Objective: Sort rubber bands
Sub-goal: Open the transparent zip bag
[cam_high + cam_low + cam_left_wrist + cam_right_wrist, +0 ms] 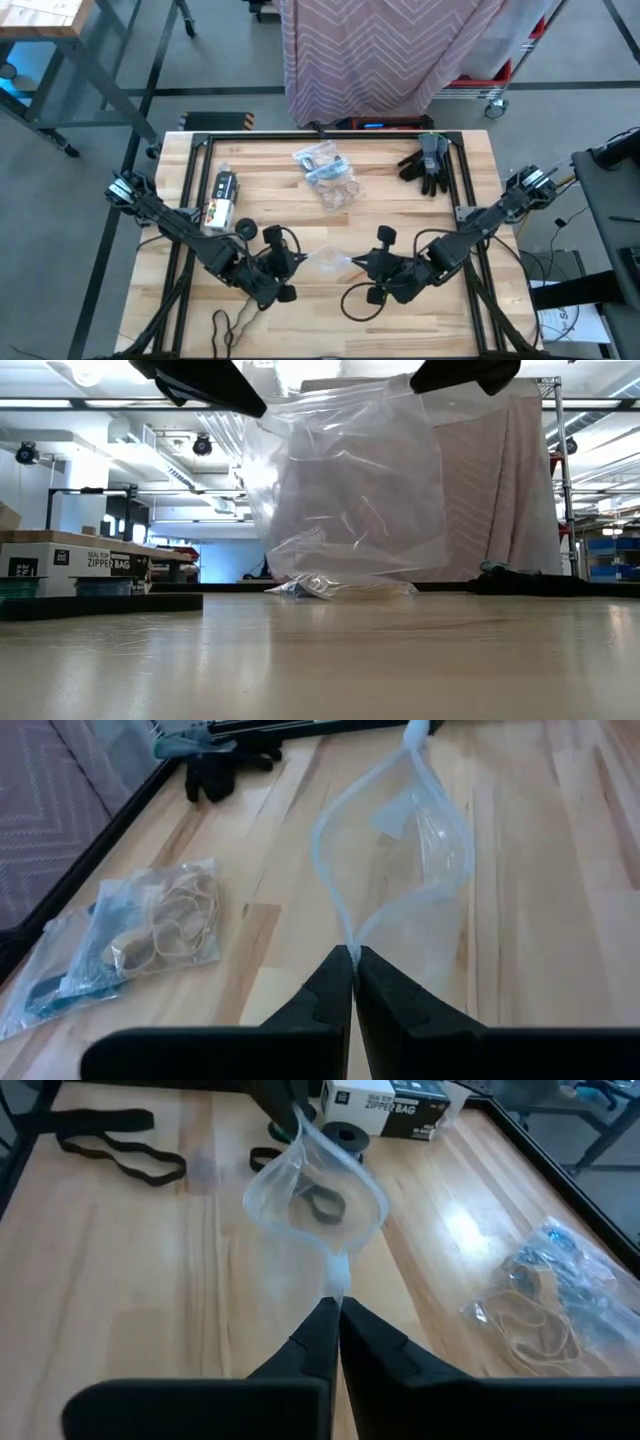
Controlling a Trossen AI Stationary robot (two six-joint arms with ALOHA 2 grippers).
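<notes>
A clear plastic bag hangs between my two grippers over the table's near middle, its mouth pulled open into a loop. My left gripper is shut on one end of the mouth and my right gripper on the other. Tan rubber bands and blue ones lie inside crinkly clear bags at the far middle. Black rubber bands lie loose on the wood near the front left, and one shows through the held bag. My left gripper pinches the end of the bag's mouth rim between its two fingertips, slanting down from the table's left. The bag hangs below, clear of the table. My right gripper pinches the opposite end of the rim between its fingertips, slanting down from the table's right.
A box of zipper bags lies at the left. Dark gloves lie at the far right. A black frame borders the table. A chevron-patterned curtain hangs beyond the far edge.
</notes>
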